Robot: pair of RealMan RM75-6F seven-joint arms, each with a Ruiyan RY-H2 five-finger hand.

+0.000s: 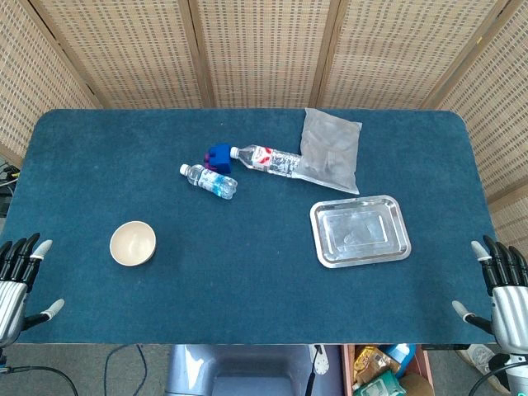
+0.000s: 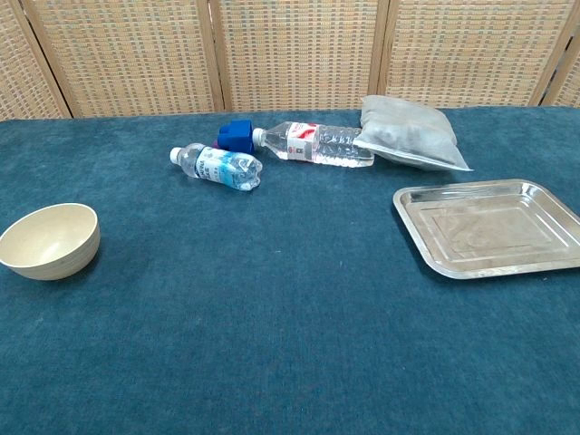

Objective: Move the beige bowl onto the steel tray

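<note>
Presently the round beige bowl (image 1: pixel 133 244) sits upright on the blue table (image 1: pixel 247 289), left of centre, well apart from the rectangular steel tray (image 1: pixel 360 231) on the right. Left robot hand (image 1: pixel 16 280) and right robot hand (image 1: pixel 503 293) rest at the near corners, fingers apart, holding nothing.

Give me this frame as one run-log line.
phase: pre-grasp | beige bowl: upright, table left, untouched | steel tray: table right, nothing in it | left hand: open, table edge | right hand: open, table edge
</note>
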